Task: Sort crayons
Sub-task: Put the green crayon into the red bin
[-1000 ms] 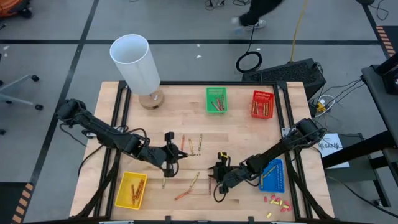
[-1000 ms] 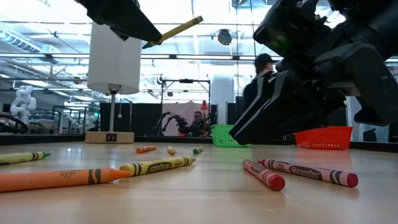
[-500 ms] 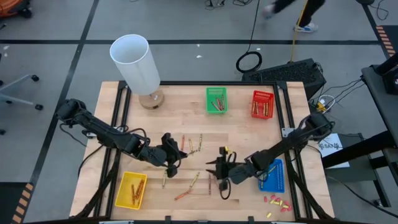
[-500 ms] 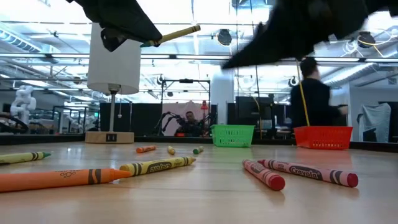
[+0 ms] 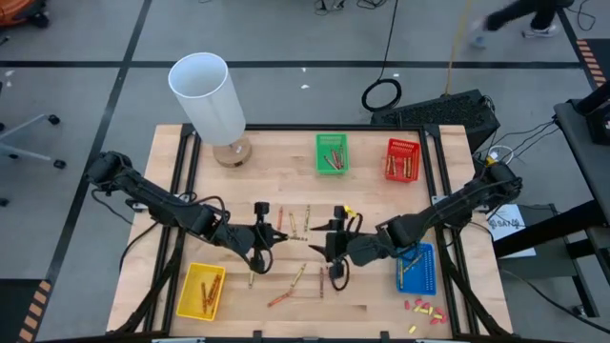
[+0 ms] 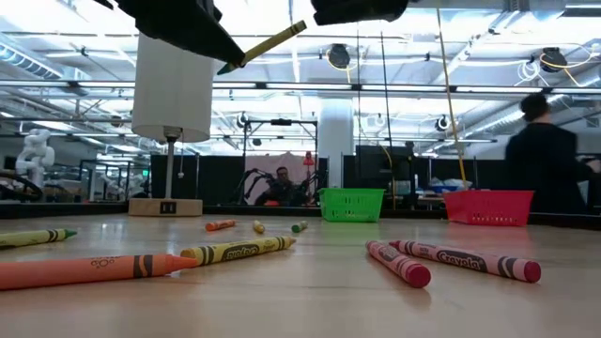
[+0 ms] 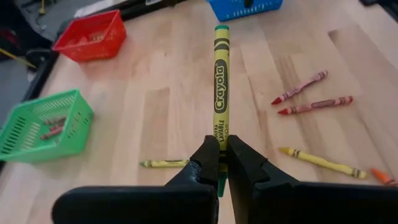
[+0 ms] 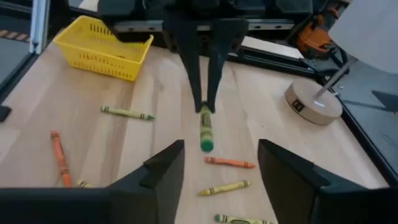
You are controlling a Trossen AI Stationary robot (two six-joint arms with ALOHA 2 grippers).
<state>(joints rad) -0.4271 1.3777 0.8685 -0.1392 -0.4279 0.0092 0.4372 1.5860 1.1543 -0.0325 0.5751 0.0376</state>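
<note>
Loose crayons lie flat on the wooden table: red ones, yellow ones and an orange one. My left gripper hangs above the table's middle, shut on a yellow-wrapped crayon with a green tip. That crayon points at my right gripper, which faces it a short way off. My right gripper is open and empty, and the crayon's blunt end shows just beyond its fingers. In the low view the held crayon hangs high over the table. My left gripper pinches the crayon near its pointed tip between its two fingers. The fingers come from the table's left, slanting down, and the crayon sticks out forward at a steep angle to them. It is lifted clear of the table, its free end tilted upward.
Baskets stand around the table: yellow near left, green and red at the far edge, blue near right. A white lamp stands far left. Small red and yellow stubs lie near right. A person walks behind.
My right gripper has risen from just above the table and gone toward the far edge, nearer the left gripper's crayon; in the low view it has left through the picture's top. The left gripper has stayed in place with the crayon.
</note>
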